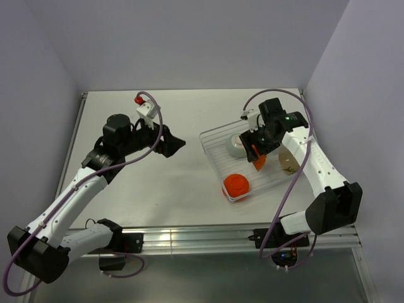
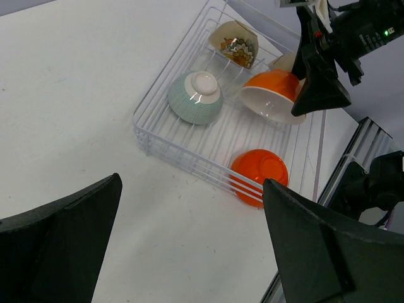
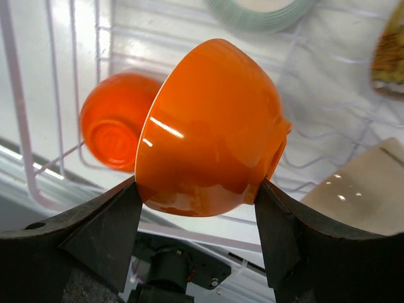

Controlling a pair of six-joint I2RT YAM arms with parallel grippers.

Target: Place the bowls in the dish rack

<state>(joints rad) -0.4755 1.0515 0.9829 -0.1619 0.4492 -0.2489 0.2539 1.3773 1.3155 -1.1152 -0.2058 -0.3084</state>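
Note:
My right gripper (image 1: 257,153) is shut on an orange-red bowl (image 3: 208,120), white inside, held tilted on its side just above the dish rack (image 1: 213,165). Its fingers (image 3: 107,227) press the bowl's wall from both sides. Inside the rack, a pale mint bowl (image 2: 196,96) sits upside down at the left. Another orange-red bowl (image 2: 259,177) lies upside down in the near corner. A patterned cream bowl (image 2: 234,42) and a plain beige bowl (image 3: 353,189) lean at the right side. My left gripper (image 1: 173,144) hovers open over bare table, left of the rack.
A metal rail (image 1: 221,238) runs along the near table edge, below the rack's near corner. Walls close the table at the back and on both sides. The right arm's cable (image 1: 293,183) loops beside the rack.

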